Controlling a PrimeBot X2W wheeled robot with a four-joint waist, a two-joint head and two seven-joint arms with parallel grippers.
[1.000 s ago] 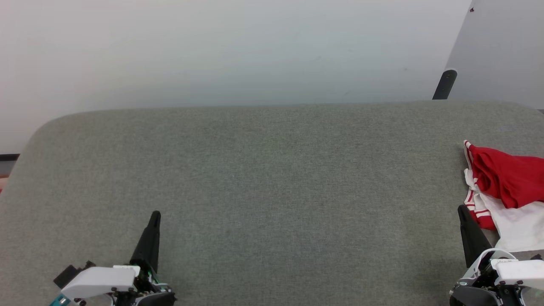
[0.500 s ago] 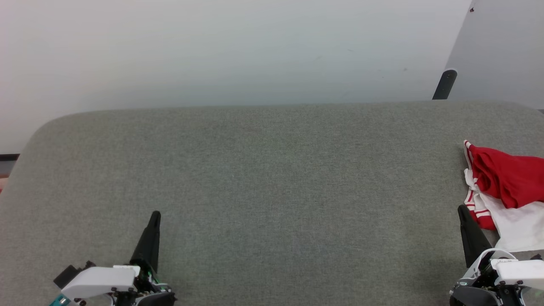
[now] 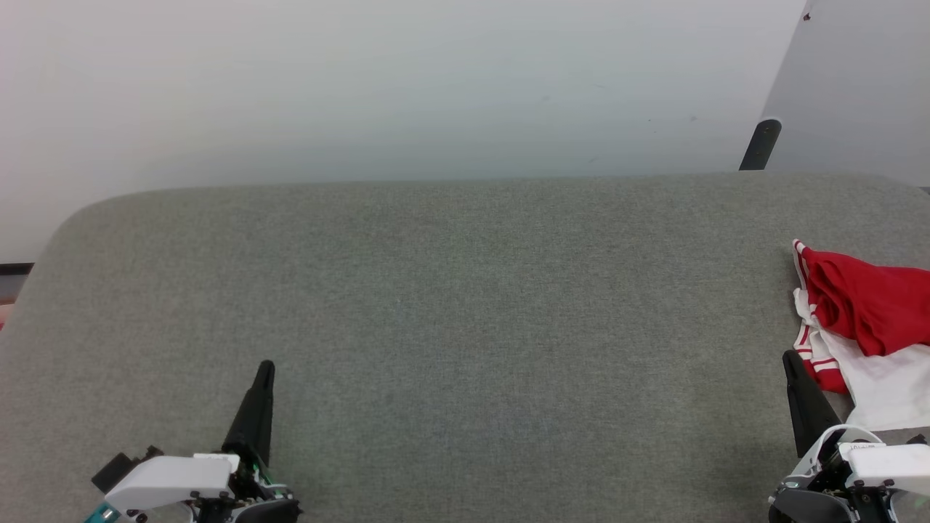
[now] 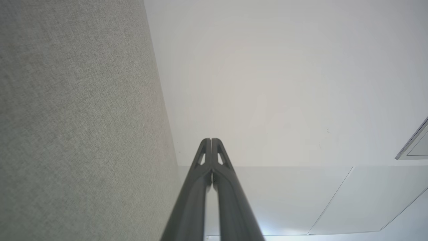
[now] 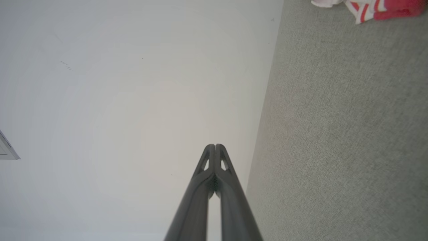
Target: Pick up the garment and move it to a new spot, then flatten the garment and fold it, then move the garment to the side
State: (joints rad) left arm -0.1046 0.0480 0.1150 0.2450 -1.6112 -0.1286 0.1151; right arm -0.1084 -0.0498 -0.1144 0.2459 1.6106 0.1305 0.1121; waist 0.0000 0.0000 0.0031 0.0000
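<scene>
The garment (image 3: 864, 319), red with white sleeves and red-white striped trim, lies crumpled at the right edge of the grey padded table (image 3: 465, 305), partly cut off by the frame. A corner of the garment (image 5: 374, 7) also peeks in at the top of the right wrist view. My right gripper (image 3: 788, 359) rests at the lower right, shut and empty, its tip just left of the garment's striped trim. My left gripper (image 3: 266, 367) sits at the lower left, shut and empty, far from the garment. Both wrist views show fingertips pressed together, left gripper (image 4: 211, 140) and right gripper (image 5: 215, 146).
The grey felt table has rounded far corners and ends at a white wall (image 3: 407, 87). A dark post (image 3: 760, 144) stands behind the far right corner beside a pale panel (image 3: 857, 87).
</scene>
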